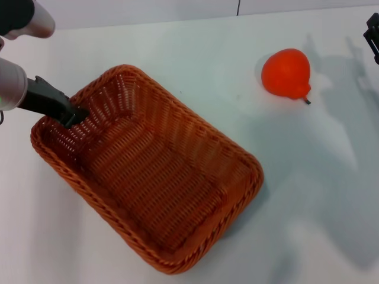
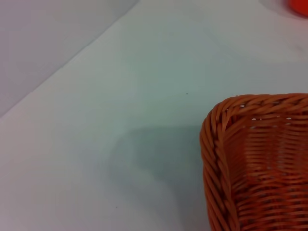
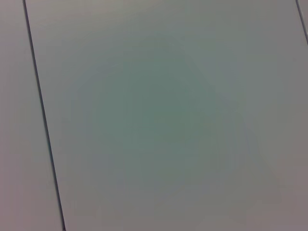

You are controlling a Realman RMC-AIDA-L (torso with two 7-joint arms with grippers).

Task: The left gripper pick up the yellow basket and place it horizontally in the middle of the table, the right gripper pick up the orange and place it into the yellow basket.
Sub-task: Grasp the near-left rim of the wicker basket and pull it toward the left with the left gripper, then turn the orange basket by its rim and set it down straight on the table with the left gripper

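Observation:
The basket (image 1: 148,171), an orange-brown woven rectangle, lies diagonally on the white table (image 1: 195,53), its long axis running from upper left to lower right. My left gripper (image 1: 72,112) is at the basket's left short end, with one black finger inside the wall, closed on the rim. The left wrist view shows a corner of the basket (image 2: 255,163) with a shadow beside it. The orange (image 1: 287,72) lies on the table to the upper right, apart from the basket; a sliver of it shows in the left wrist view (image 2: 301,5). My right gripper (image 1: 373,35) is at the far right edge, mostly out of view.
The table's far edge (image 1: 177,21) runs along the top of the head view. The right wrist view shows only a pale panelled surface (image 3: 159,120) with dark seams.

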